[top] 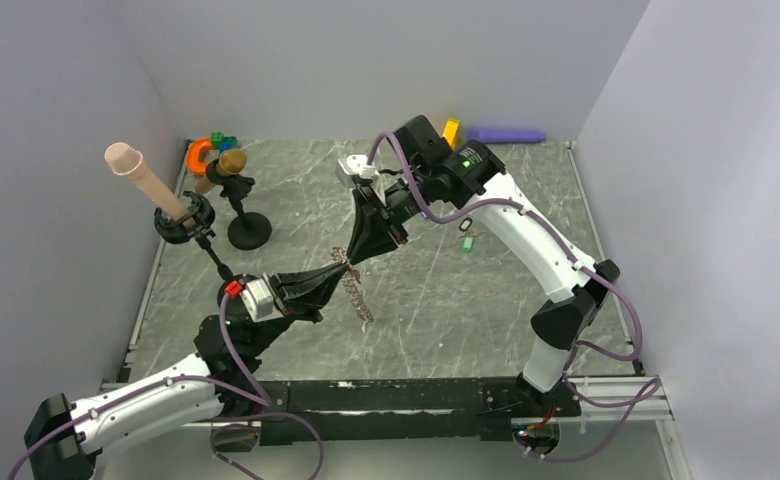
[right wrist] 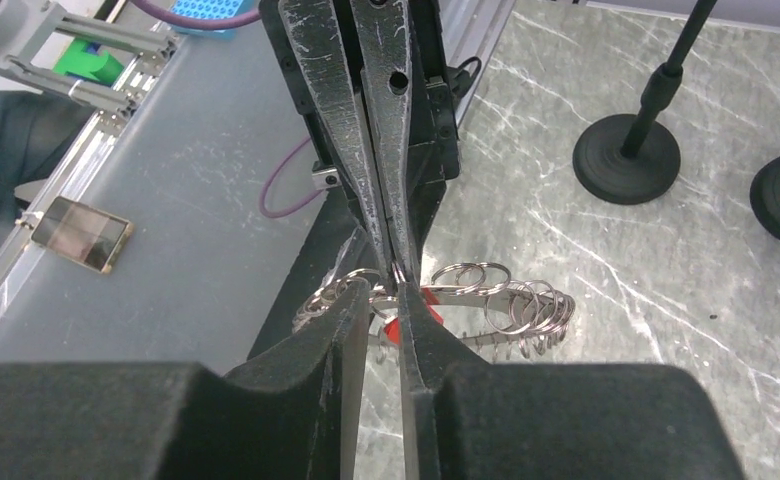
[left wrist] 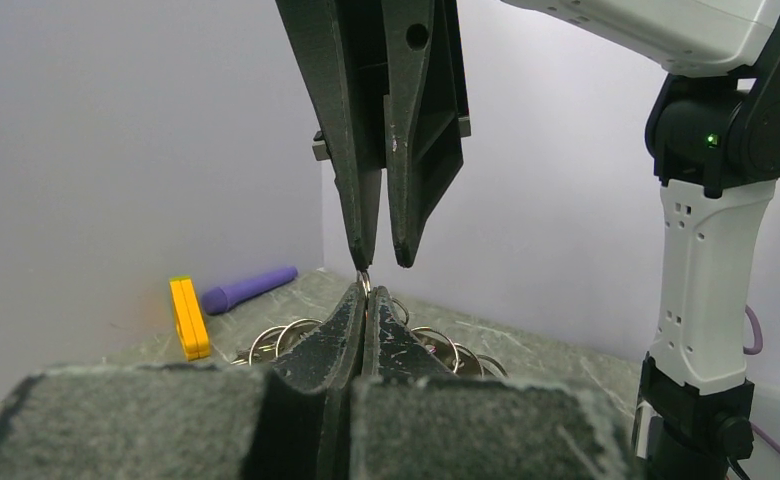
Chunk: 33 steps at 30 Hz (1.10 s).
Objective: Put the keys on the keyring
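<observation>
Top external view: the left gripper (top: 344,265) reaches in from the lower left and the right gripper (top: 353,257) slants down from the upper right, their tips meeting near the middle of the table (top: 486,320). The keyring (top: 362,299) hangs from that meeting point as a short strand of silver links, trailing toward the near edge. A green key (top: 467,241) lies next to a black one on the marble, well apart to the right, beside the right arm. At the far wall sit an orange block (top: 450,131) and a purple cylinder (top: 506,134); a round black stand base (top: 249,232) is at the left. Left wrist view: the left gripper (left wrist: 366,298) is clamped tight on one ring of the keyring (left wrist: 436,344), whose other loops fan out behind its fingers. The right gripper (left wrist: 381,260) comes down from above with its fingers narrowly parted, one tip touching the top of the pinched ring. Right wrist view: the right gripper (right wrist: 386,300) shows a slim gap between its fingers, and the left gripper (right wrist: 394,262) descends into that gap. The keyring (right wrist: 511,300) spreads rightward high above the table, and a small red piece, apparently a red key (right wrist: 393,330), shows in the gap; I cannot tell whether it is gripped.
</observation>
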Tool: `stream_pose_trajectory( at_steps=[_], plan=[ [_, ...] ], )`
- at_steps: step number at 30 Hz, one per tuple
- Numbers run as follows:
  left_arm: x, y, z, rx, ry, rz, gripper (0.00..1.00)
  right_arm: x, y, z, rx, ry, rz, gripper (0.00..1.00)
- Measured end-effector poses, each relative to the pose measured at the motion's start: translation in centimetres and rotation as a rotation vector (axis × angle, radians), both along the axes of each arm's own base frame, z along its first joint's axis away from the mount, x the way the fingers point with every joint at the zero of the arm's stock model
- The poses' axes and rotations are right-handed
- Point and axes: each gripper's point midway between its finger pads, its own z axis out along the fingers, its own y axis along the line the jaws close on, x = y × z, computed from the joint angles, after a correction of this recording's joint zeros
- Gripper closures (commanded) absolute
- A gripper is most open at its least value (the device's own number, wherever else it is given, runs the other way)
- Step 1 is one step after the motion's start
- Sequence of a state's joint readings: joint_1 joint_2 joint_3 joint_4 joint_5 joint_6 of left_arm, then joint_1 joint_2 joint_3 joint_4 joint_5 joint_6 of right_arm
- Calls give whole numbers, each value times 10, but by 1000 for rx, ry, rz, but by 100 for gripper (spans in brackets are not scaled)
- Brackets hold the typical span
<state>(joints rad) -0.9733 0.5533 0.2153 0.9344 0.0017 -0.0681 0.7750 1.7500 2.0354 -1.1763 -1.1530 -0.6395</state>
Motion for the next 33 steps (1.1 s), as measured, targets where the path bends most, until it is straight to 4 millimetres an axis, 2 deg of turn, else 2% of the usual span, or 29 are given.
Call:
stream_pose_trajectory(
  at_steps=[7,12,19,23,28,33],
  plan=[
    [0,0,-1,4,3,-1,100,3,1,-2,-6,-6,-12,73],
    [-2,2,6,-23,-12,-3,100,3,2,-7,-20,-12,-16,72],
    [-3,4,9,-32,-18,-3,100,4,2,-7,-16,-20,-13,87],
    [-3,4,9,-33,-19,-3,100,3,0,-7,-12,-20,-5,90],
    [-3,4,9,-34,-20,-3,100,2,0,-7,-7,-22,1,85],
    [-3,4,9,-34,-20,-3,100,0,0,-8,-6,-15,9,84]
  ],
)
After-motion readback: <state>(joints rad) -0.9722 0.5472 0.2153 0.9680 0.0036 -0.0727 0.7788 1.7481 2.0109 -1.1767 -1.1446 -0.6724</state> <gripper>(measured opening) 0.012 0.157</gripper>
